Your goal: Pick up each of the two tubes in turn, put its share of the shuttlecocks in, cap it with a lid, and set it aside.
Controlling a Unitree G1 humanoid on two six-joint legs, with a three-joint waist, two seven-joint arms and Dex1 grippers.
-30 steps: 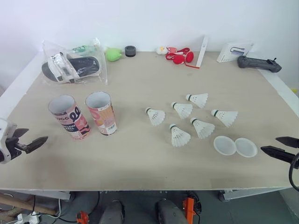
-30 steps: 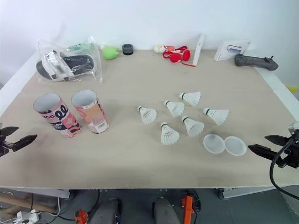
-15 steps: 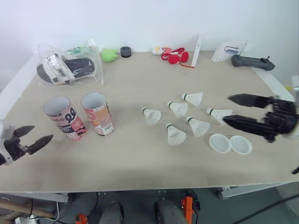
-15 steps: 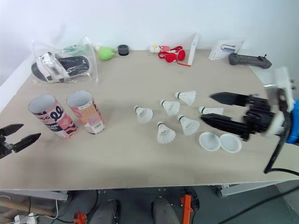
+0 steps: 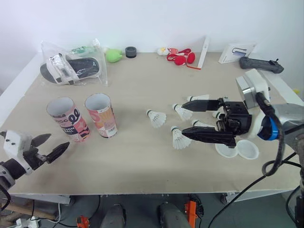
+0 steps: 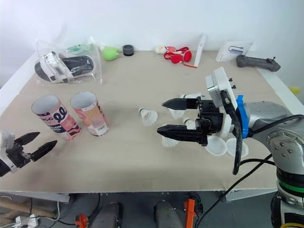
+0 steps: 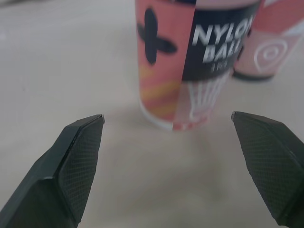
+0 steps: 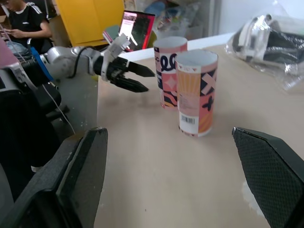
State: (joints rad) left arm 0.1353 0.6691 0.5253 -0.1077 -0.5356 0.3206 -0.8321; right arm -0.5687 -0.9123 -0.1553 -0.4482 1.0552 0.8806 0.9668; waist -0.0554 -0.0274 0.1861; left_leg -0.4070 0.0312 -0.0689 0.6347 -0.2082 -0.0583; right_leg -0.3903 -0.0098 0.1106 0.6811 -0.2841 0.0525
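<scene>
Pick-up not yet begun — both tubes (image 5: 66, 119) stand upright near the tabletop's left edge. Left end effector (image 5: 57, 141) gapes before them; right end effector (image 5: 186, 119), open too, hovers over shuttlecocks (image 5: 156, 118). Next — straddle one tube squarely.

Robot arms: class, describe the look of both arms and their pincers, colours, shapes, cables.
Each pincer has two long, black, pointed fingers with cross-hatched inner pads. The right pincer sits on a silver-grey arm with a blue ring at the wrist, a white block on top and a black cable looping beside it. The left pincer has a white housing.
</scene>
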